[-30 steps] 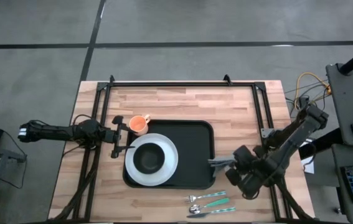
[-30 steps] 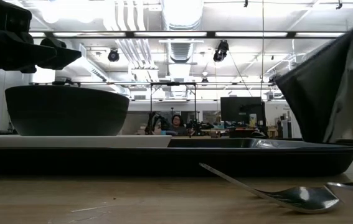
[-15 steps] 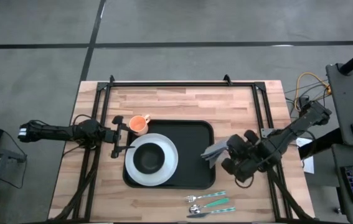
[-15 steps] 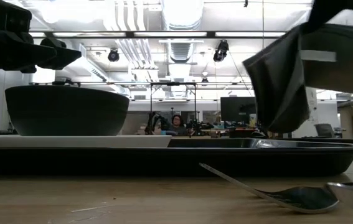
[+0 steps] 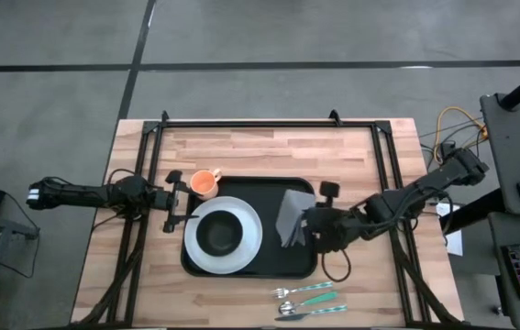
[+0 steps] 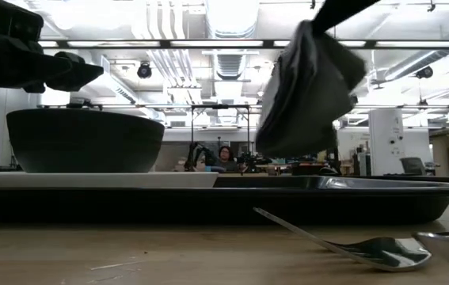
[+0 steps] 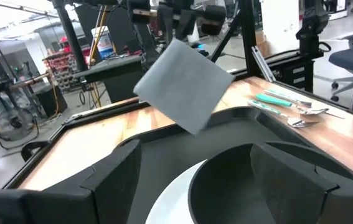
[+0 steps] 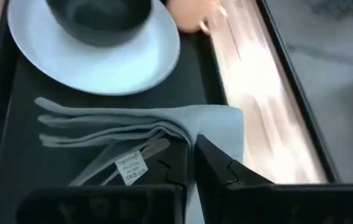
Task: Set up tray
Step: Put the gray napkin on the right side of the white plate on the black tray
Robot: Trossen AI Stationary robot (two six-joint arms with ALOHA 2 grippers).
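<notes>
The black tray (image 5: 304, 197) lies mid-table. On its left half sits a white plate (image 5: 248, 234) carrying a dark bowl (image 5: 218, 235). An orange cup (image 5: 204, 183) stands in the tray's far left corner. My right gripper (image 5: 307, 225) hovers over the tray's right half, shut on a folded grey napkin (image 5: 291, 216). The low view shows the napkin (image 6: 307, 83) hanging well above the tray rim (image 6: 224, 194). My left gripper (image 5: 174, 199) waits open beside the plate's left edge. My right gripper pinches the folded napkin between its two fingers at one edge (image 8: 177, 134), close to a small white label (image 8: 131, 167). Several layers fan out from the hold. The fingers (image 8: 221, 167) reach in from the table's right. The napkin is lifted clear above the tray.
Teal-handled cutlery (image 5: 310, 298) lies on the wood between the tray and the table's near edge; a spoon (image 6: 367, 249) shows close in the low view. A black metal frame (image 5: 269, 124) borders the table's far edge and sides. Bare wood lies beyond the tray.
My right gripper has carried the napkin from the tray's right near corner toward the table's left and slightly farther, so that it now hangs over the tray's right half. The napkin rose and swung, turning as it went. The left arm stayed put.
</notes>
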